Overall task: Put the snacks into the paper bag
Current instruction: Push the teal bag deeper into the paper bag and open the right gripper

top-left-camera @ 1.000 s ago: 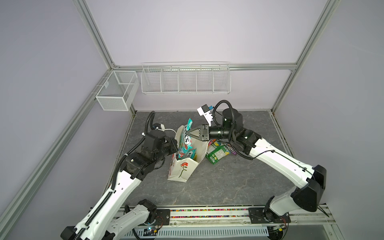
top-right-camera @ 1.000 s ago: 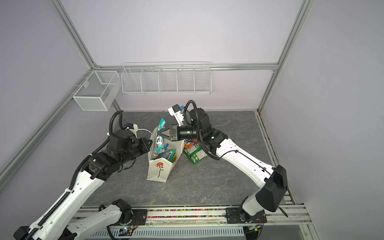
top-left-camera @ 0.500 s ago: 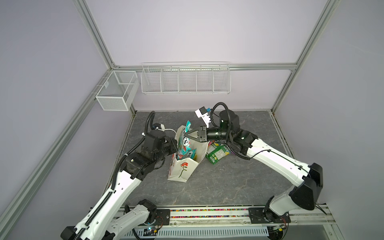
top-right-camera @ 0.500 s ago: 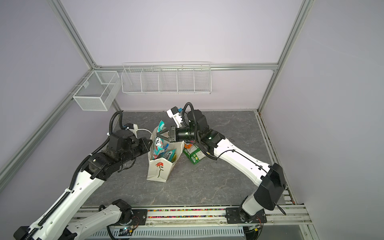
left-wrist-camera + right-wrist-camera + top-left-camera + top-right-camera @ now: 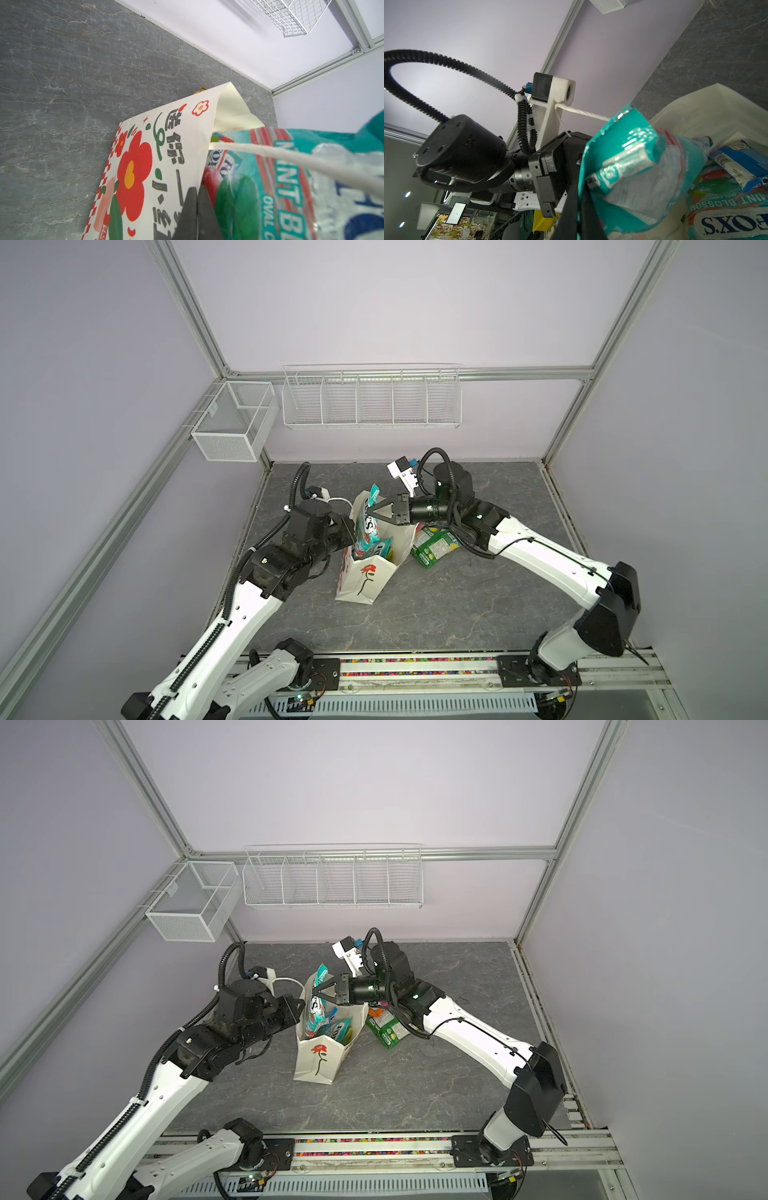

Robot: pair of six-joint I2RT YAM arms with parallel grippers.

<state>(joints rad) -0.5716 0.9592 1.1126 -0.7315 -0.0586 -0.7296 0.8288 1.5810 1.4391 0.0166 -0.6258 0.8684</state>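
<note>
The white paper bag [image 5: 360, 581] [image 5: 316, 1061] with its red flower stands upright mid-table. My left gripper [image 5: 353, 533] [image 5: 196, 199] is shut on the bag's left rim and holds the mouth open. My right gripper [image 5: 371, 512] [image 5: 579, 207] is shut on the edge of a teal FOX'S packet [image 5: 366, 529] [image 5: 643, 166]. That packet stands half inside the mouth, its top above the rim. Inside lie another teal FOX'S packet [image 5: 726, 218] and a blue bar wrapper [image 5: 741, 160]. Green packets [image 5: 436, 547] [image 5: 384, 1029] lie on the table right of the bag, under my right arm.
A white wire basket [image 5: 371, 400] hangs on the back wall and a white mesh box [image 5: 232, 427] on the left frame. The bag's cord handle [image 5: 291, 158] stretches past the left wrist camera. Grey table shows in front of the bag.
My right gripper has moved left and slightly down, carrying the teal packet deeper into the bag's mouth. The left arm and the bag have stayed put.
</note>
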